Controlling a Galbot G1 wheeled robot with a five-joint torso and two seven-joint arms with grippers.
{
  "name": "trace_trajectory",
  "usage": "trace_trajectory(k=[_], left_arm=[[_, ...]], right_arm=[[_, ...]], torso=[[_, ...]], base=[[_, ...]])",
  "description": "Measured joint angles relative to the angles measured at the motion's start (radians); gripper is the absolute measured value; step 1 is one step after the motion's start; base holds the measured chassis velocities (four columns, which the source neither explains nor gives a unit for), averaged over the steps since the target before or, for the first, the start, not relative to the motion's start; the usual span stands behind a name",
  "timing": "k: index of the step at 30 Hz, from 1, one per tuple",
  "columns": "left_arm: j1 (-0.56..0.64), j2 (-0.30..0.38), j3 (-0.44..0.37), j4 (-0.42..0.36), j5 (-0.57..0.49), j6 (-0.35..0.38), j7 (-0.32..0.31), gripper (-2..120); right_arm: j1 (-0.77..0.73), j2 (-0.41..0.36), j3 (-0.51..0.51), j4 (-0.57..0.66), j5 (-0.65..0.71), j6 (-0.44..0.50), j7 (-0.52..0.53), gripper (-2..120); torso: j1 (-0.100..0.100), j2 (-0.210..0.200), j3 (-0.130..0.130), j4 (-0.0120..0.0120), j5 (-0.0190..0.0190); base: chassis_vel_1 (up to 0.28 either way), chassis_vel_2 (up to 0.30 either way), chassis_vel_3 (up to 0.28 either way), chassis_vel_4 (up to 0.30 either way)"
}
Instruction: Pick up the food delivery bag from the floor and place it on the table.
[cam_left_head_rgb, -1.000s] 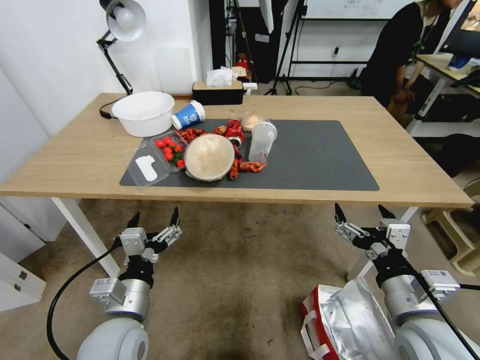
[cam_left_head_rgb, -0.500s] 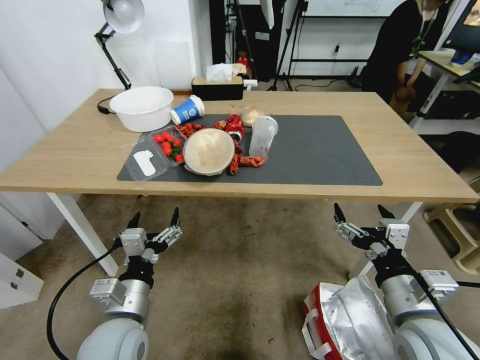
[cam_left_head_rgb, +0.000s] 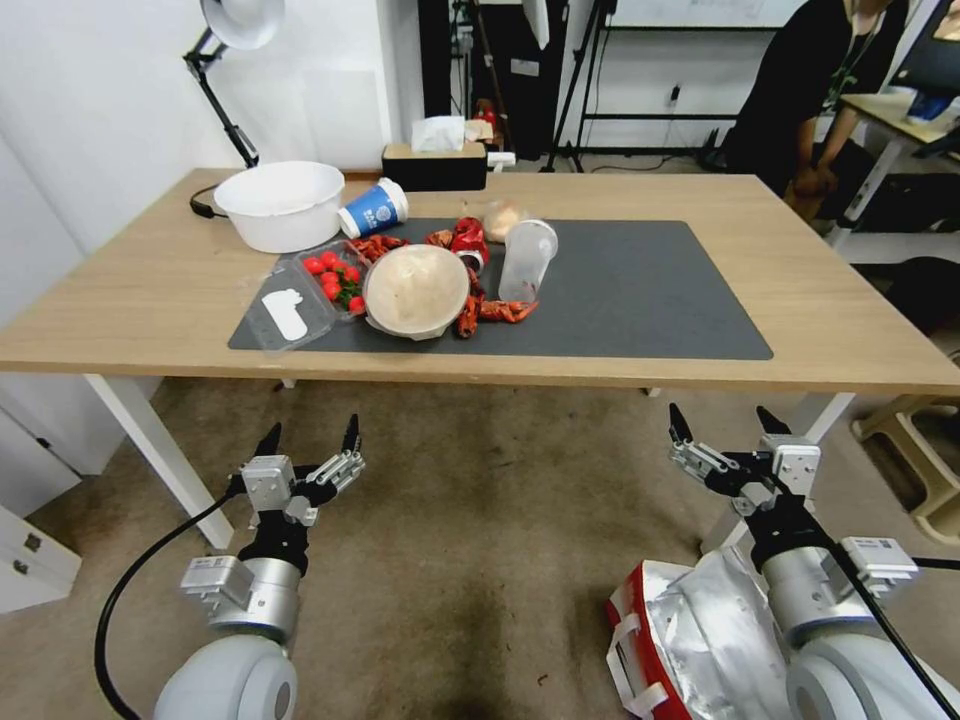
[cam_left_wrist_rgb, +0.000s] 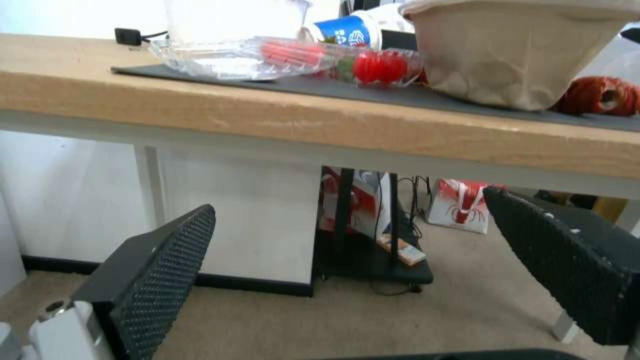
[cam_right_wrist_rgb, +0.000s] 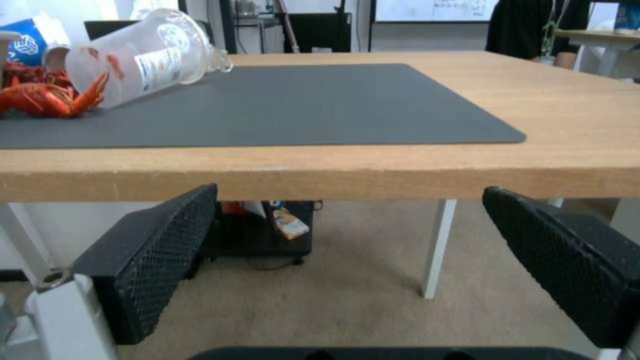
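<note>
The food delivery bag stands on the floor at the bottom right, its silver foil lining open upward, one red side and a white strap handle facing me. My right arm passes over it, and the right gripper is open, held above the carpet just short of the table's front edge. My left gripper is open too, empty, level with it on the left. The light-wood table with its dark grey mat spans the view ahead. Each wrist view shows open fingers below the table edge.
On the mat lie a beige bowl, a clear tomato container, crayfish, a tipped plastic cup and a blue paper cup. A white basin, a lamp and a tissue box stand behind. White table legs flank the carpet.
The whole head picture has shifted: the table now sits higher and farther up in view, so the camera has moved. Both grippers stay open in the same pose.
</note>
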Motion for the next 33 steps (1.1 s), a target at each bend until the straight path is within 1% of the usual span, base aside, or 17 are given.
trace_trajectory(k=[6,17,21,26,33], left_arm=[[0.001,0.001,-0.001,0.001,0.000,-0.003,0.001,100],[0.000,0.002,0.000,0.001,-0.001,-0.009,0.002,100],[0.001,0.002,0.002,0.001,-0.001,-0.010,0.002,100],[0.001,0.003,0.003,0.002,-0.002,-0.010,0.003,100],[0.002,0.005,0.002,0.001,-0.002,-0.010,0.003,100]], right_arm=[[0.001,0.002,-0.001,-0.001,0.000,0.000,0.000,100],[-0.001,0.001,0.002,0.002,0.001,-0.001,0.002,100],[-0.003,-0.001,0.003,0.004,0.001,-0.001,0.003,100],[-0.003,-0.004,0.005,0.004,0.002,-0.001,0.004,100],[-0.002,-0.008,0.007,0.005,0.005,-0.001,0.005,100]], torso=[[-0.012,-0.030,-0.018,0.0001,0.0000],[-0.029,-0.071,-0.042,0.0000,0.0000],[-0.037,-0.093,-0.056,0.0000,0.0000],[-0.042,-0.105,-0.064,0.0000,0.0000],[-0.055,-0.135,-0.080,0.0000,0.0000]], base=[[0.000,0.000,0.000,0.000],[0.000,0.000,0.000,0.000],[0.000,0.000,0.000,0.000],[0.000,0.000,0.000,0.000],[0.000,0.000,0.000,0.000]])
